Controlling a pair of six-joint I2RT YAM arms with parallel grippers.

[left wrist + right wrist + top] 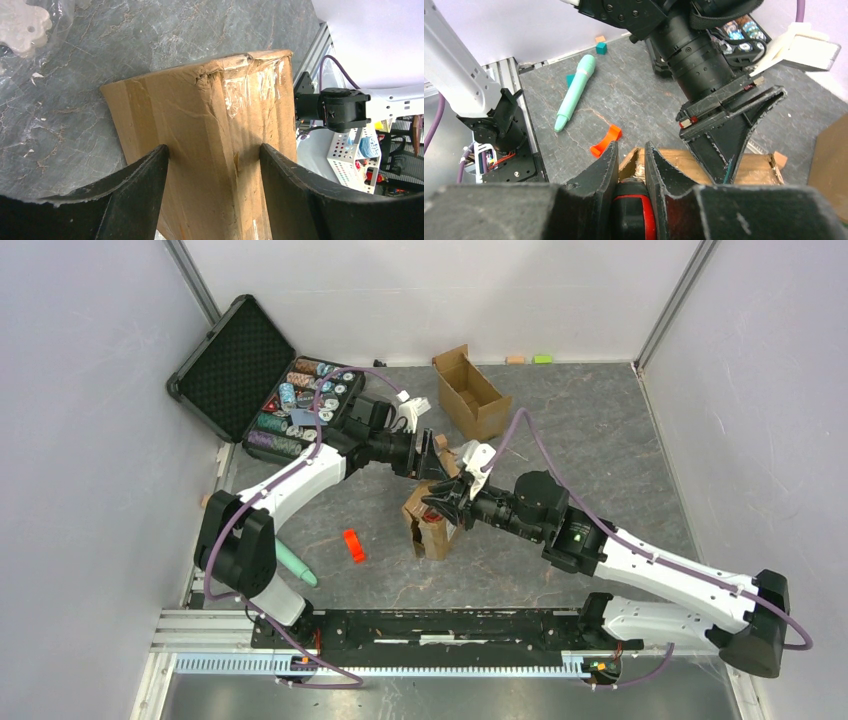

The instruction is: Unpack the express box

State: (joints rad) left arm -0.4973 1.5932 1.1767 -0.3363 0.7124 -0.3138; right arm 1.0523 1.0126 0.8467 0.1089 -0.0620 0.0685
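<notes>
Left wrist: clamping box [200,115] between wide jaws of left gripper [214,150]; pinching red tool [631,202] in right gripper [630,147]. Likely light, crushable; grip untaped sides.

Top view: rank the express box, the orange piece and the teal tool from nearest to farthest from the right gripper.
1. express box: directly under the right gripper, which pinches a black-and-red item; mid-table.
2. orange piece: on the table to the box's left.
3. teal tool: farther left still, beside the left arm's base.
</notes>
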